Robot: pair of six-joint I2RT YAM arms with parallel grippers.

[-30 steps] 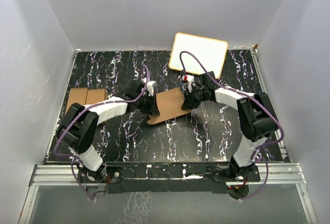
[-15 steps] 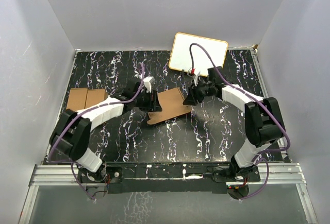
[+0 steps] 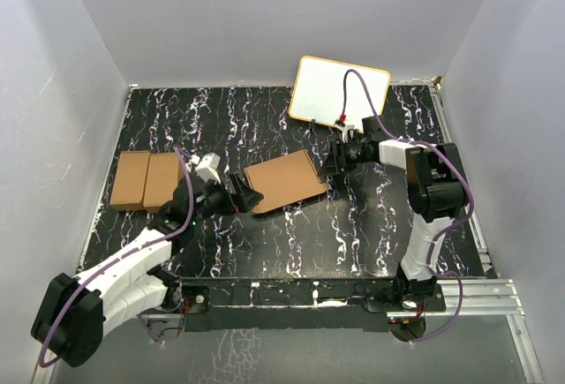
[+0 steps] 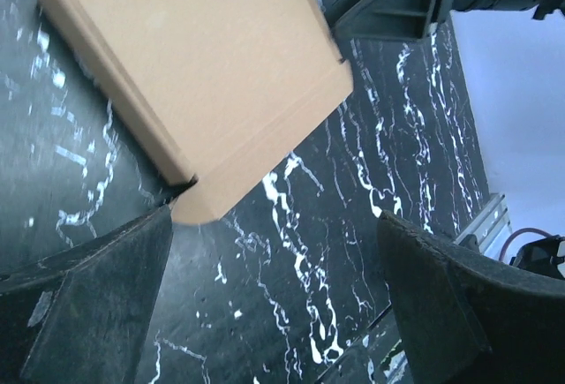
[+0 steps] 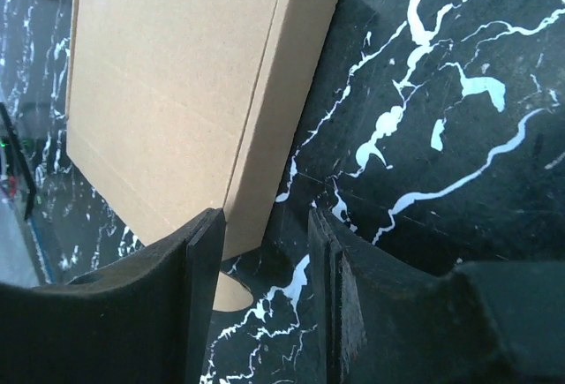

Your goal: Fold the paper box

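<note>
The paper box (image 3: 284,181) lies flat on the black marbled table (image 3: 353,225) as a slim closed brown carton. My left gripper (image 3: 246,199) sits just off its near-left corner, open wide and apart from it. In the left wrist view the paper box (image 4: 203,75) fills the upper left, and only tabletop shows within the left gripper (image 4: 274,287). My right gripper (image 3: 332,161) is at the carton's right edge. In the right wrist view the paper box (image 5: 177,93) ends beside one finger (image 5: 201,296), and the right gripper (image 5: 265,265) is open with nothing in it.
A twin pair of brown cartons (image 3: 146,179) lies at the table's left edge. A white board with a yellow rim (image 3: 340,93) leans at the back right. Grey walls close in the left, back and right sides.
Both grippers have opened and let go of the paper box, which now lies flat. The left arm has drawn back toward the near left; the right gripper has backed off to the right.
</note>
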